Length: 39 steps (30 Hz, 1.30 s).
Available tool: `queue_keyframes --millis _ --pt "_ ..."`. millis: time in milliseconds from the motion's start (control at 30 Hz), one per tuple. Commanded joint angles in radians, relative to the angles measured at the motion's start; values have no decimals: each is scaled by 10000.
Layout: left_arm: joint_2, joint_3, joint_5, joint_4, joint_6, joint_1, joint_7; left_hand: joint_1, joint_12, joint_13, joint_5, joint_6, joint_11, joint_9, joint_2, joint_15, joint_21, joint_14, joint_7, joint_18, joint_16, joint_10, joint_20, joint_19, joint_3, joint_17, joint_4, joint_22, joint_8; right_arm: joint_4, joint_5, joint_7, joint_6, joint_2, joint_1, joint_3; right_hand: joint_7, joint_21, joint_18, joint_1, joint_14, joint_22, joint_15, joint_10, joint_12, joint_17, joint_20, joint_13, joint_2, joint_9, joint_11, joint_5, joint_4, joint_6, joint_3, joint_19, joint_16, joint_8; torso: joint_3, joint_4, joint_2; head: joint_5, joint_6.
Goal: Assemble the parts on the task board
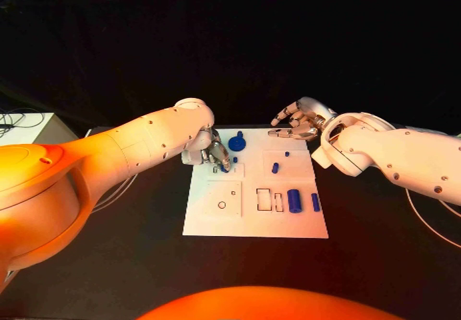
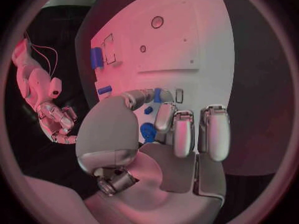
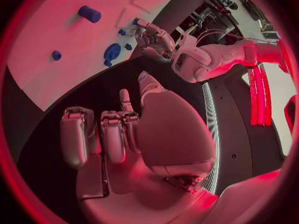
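The white task board (image 1: 252, 217) lies mid-table. My left hand (image 1: 213, 155) hovers over its far left part and pinches a small blue piece (image 2: 157, 95) between thumb and a finger. Just beyond it lies a round blue part with a stub (image 1: 237, 141), also seen under the left hand's fingers (image 2: 147, 132). Small blue pegs (image 1: 275, 168) stand mid-board. A thick blue cylinder (image 1: 294, 200) and a thin one (image 1: 315, 202) lie at the right. My right hand (image 1: 296, 122) hangs over the board's far right edge with fingers apart, holding nothing.
Empty slots and round holes (image 1: 222, 205) mark the board's near half. Black table (image 1: 115, 247) surrounds the board on all sides. A white box (image 1: 24, 128) stands at the far left.
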Motion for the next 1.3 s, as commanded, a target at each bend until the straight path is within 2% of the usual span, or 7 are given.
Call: queue_keyframes --millis 33,433,900,1000,1067,1300 --pt "85 -28 250 96 -385 -100 209 -111 51 12 -21 177 -15 15 -14 -91 24 1040 -200 -176 33 57 -30 62 811 2633 -875 653 -47 8 -114 106 24 8 -4 4 0 -27 107 -56 1061 1660 -17 787 -49 2633 -48 2372 -4 14 5 42 -5 -70 49 584 43 26 -4 -1 2 -9 16" --pt "68 -28 276 137 -506 -104 234 -299 36 -6 -32 244 -50 41 -281 -124 17 1040 -245 -178 33 12 -68 71 163 2633 -603 664 -155 10 -114 112 17 6 -5 4 -1 -65 115 -57 1061 1636 -18 774 -71 2633 -50 2359 -17 47 4 47 -6 -89 67 573 43 47 3 -5 -1 -18 20" --pt "28 -28 186 168 -653 -104 235 3 37 -1 9 233 -80 50 -173 -152 10 1040 -272 -177 33 5 -92 71 162 2633 -701 661 -231 19 -114 122 -1 -10 -6 4 -2 -82 119 -60 1061 1625 -19 762 -93 2633 -50 2347 -19 57 4 46 -4 -94 72 568 43 54 8 -9 -3 -14 30" --pt "-28 -27 81 222 -675 -106 241 -117 31 -13 -102 288 -58 77 -351 -138 3 1040 -252 -177 33 -12 -90 70 -185 2633 -574 659 -249 21 -114 128 -3 -16 -6 4 -1 -132 131 -62 1061 1589 -19 744 -122 2633 -50 2330 -19 58 4 46 -3 -96 73 551 43 54 0 -13 -4 -22 36" --pt "-85 -27 -8 283 -700 -106 246 -247 22 -31 -163 348 -51 113 -491 -132 -7 1040 -250 -175 33 -36 -83 65 -691 2633 -382 648 -260 20 -113 131 -9 -24 -6 4 -1 -150 135 -62 1061 1576 -19 733 -140 2633 -50 2320 -19 59 4 45 -3 -97 73 545 43 54 -4 -6 -6 -29 36" --pt "-331 -18 -238 559 -807 -107 261 -333 10 -66 -203 365 -30 232 -616 -119 -29 1040 -224 -170 33 -91 -77 58 -2026 2633 206 635 -308 18 -105 150 -44 -52 -13 4 0 -250 159 -65 1061 1505 -19 686 -219 2633 -50 2275 -23 60 4 44 -2 -105 72 511 43 53 -11 16 -18 -47 71"
